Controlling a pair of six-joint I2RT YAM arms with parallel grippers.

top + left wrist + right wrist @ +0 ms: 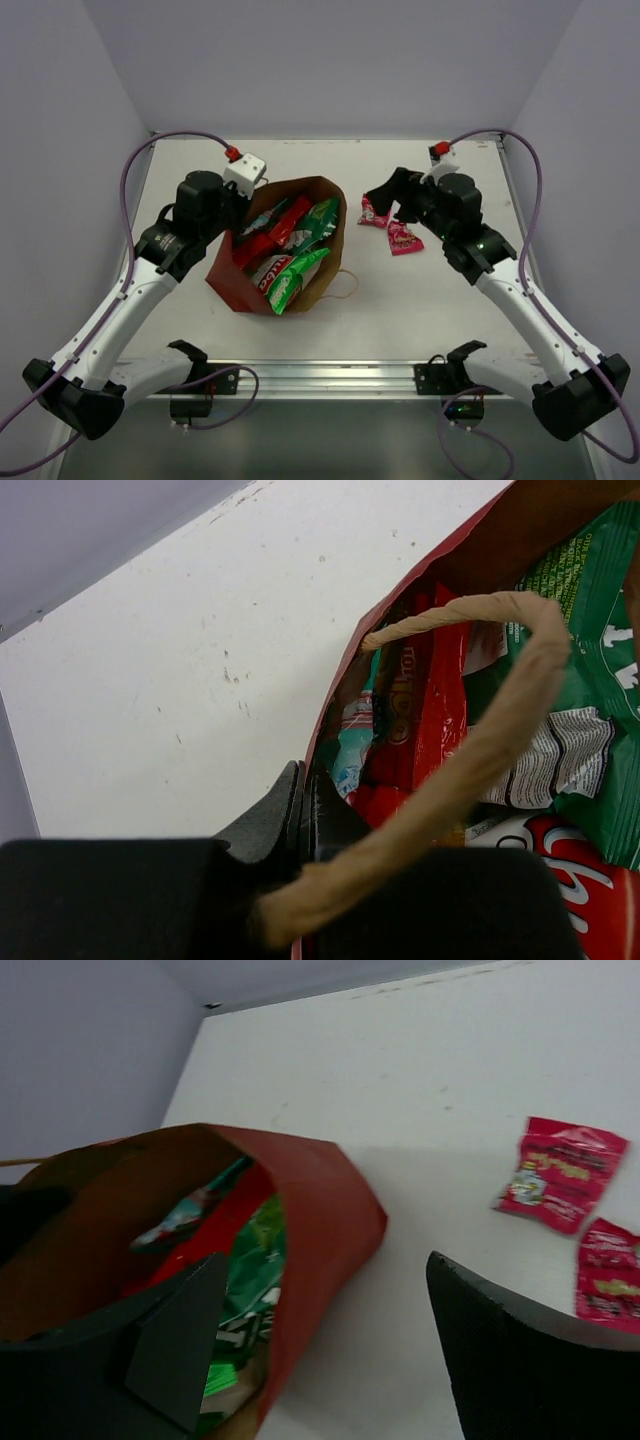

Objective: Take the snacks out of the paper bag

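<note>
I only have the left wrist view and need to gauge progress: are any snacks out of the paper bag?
Observer: Yes. A red candy bag and a second red candy bag lie on the table, right of the paper bag.
Operator: Where is the right gripper?
Observer: The right gripper hovers over those two, open and empty.
Operator: I see one twine handle; where is the other?
Observer: The other twine handle lies flat on the table at the bag's near right side.
</note>
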